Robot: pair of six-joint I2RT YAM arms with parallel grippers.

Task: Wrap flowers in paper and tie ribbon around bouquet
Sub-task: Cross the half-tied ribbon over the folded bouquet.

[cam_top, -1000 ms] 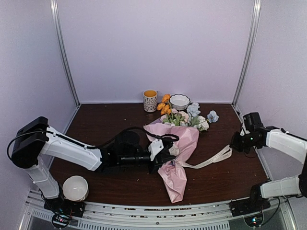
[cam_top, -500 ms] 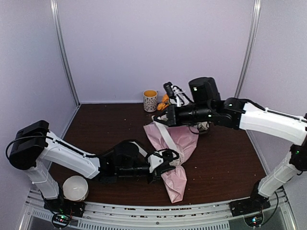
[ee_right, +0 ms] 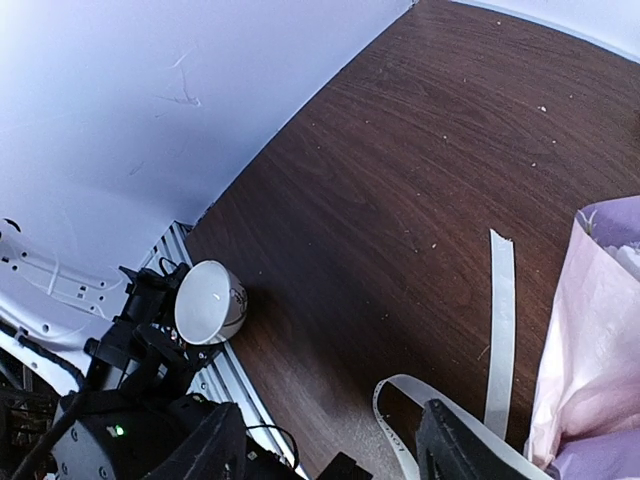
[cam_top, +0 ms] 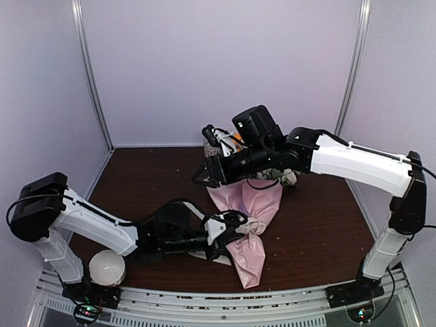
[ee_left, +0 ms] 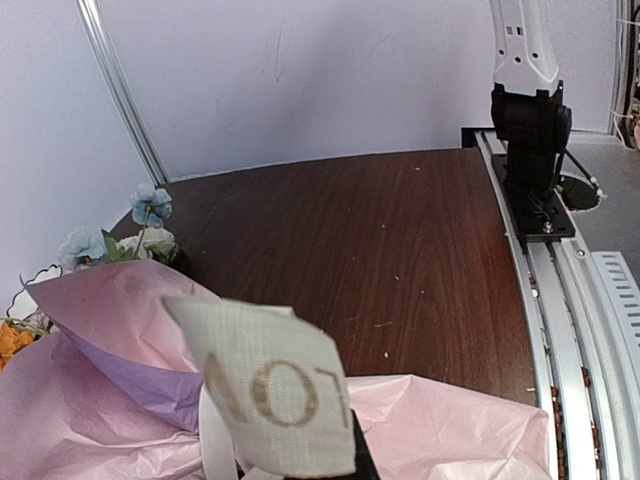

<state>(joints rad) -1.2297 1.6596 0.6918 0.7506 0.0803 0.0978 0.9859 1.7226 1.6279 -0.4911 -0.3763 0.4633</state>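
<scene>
At 8 o'clock of the bouquet (cam_top: 248, 203), the ribbon (ee_left: 265, 385) is pinched by the left gripper (cam_top: 235, 228) for tying; its held end should be taken by the spread right gripper (cam_top: 201, 174).

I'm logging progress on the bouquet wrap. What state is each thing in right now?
left gripper: shut on one end of the ribbon.
right gripper: open, empty, above the table.
ribbon: untied, the rest wrapped around the bouquet, its tail slack on the table.
bouquet: lying on its side, wrapped in pink paper.
</scene>
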